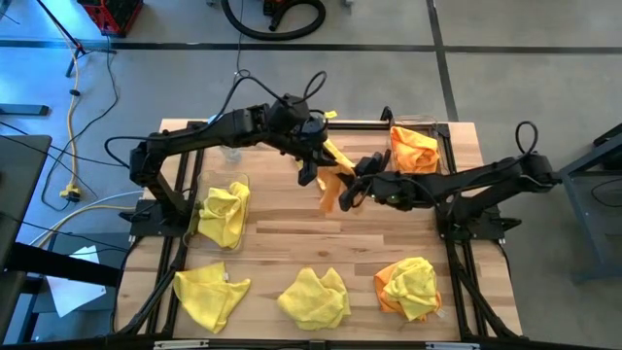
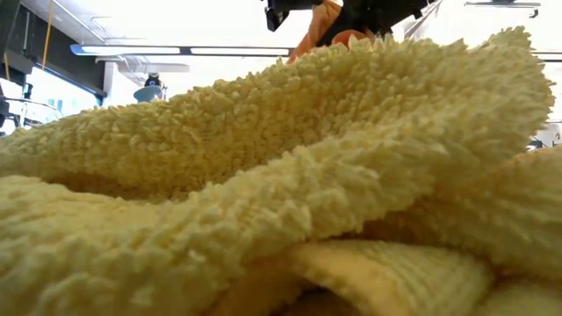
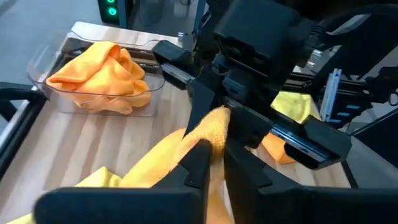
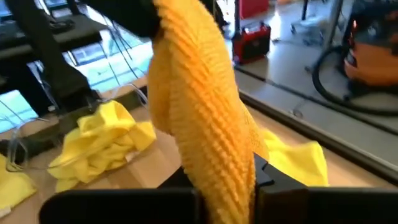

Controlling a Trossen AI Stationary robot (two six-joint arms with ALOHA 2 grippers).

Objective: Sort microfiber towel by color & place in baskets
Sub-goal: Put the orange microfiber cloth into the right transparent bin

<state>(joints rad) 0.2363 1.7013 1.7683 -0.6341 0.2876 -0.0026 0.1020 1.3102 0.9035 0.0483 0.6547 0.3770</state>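
Left gripper: clamped on orange towel, above table centre.
Right gripper: pinching the same towel.
Baskets: yellow-filled left; orange-filled far right.
Writing: none legible.

I can't read any text, label, brand or number in any of my four views. From here the towels, baskets, arms and counter all show bare surfaces with no print I can make out. The gear in the room behind is too far off and too small for me to pick out any lettering.
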